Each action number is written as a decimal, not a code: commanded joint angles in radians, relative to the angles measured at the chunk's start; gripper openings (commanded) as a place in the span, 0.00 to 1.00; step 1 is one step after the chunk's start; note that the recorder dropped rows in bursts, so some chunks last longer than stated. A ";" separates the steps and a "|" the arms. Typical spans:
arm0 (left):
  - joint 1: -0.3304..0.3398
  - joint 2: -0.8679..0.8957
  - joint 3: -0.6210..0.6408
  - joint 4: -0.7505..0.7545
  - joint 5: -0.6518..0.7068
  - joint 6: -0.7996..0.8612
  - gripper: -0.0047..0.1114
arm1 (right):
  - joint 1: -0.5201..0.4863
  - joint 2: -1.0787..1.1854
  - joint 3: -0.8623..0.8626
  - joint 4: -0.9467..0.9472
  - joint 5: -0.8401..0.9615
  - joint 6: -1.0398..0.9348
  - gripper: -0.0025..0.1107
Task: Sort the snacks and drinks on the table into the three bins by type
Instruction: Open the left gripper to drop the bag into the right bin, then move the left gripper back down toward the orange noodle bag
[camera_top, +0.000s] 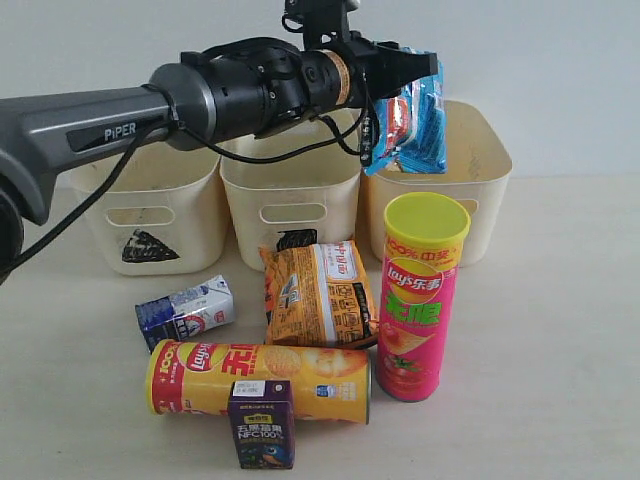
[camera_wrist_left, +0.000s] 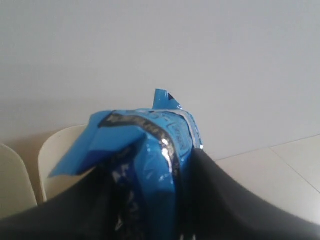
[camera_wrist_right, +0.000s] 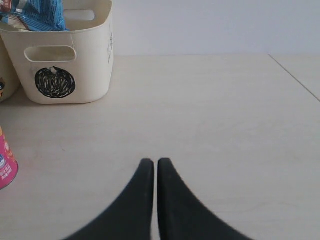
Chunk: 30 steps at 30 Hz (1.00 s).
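Our right gripper is clenched, fingertips together, holding nothing over the bare table. Nearest us stands the dark purple juice box, just in front of the yellow-orange Lay's tube, which lies on its side. Behind these we see the blue-and-white milk box, the orange bag and the upright pink Lay's tube. Farther back, the triangle bin, square bin and circle bin sit in a row. Our left gripper grasps the blue bag, which hangs over the circle bin's mouth.
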<state>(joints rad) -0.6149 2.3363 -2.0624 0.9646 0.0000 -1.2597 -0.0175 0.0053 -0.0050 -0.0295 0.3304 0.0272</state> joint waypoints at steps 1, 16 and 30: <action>-0.002 -0.007 -0.013 0.005 -0.006 0.004 0.09 | 0.001 -0.005 0.005 -0.007 -0.008 -0.003 0.02; -0.013 -0.007 -0.013 0.029 -0.025 0.004 0.75 | 0.001 -0.005 0.005 -0.007 -0.008 -0.003 0.02; -0.129 -0.174 0.009 -0.451 0.423 0.840 0.08 | 0.001 -0.005 0.005 -0.007 -0.008 -0.003 0.02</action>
<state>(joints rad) -0.7393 2.1960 -2.0684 0.7140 0.3923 -0.6411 -0.0175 0.0053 -0.0050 -0.0295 0.3304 0.0272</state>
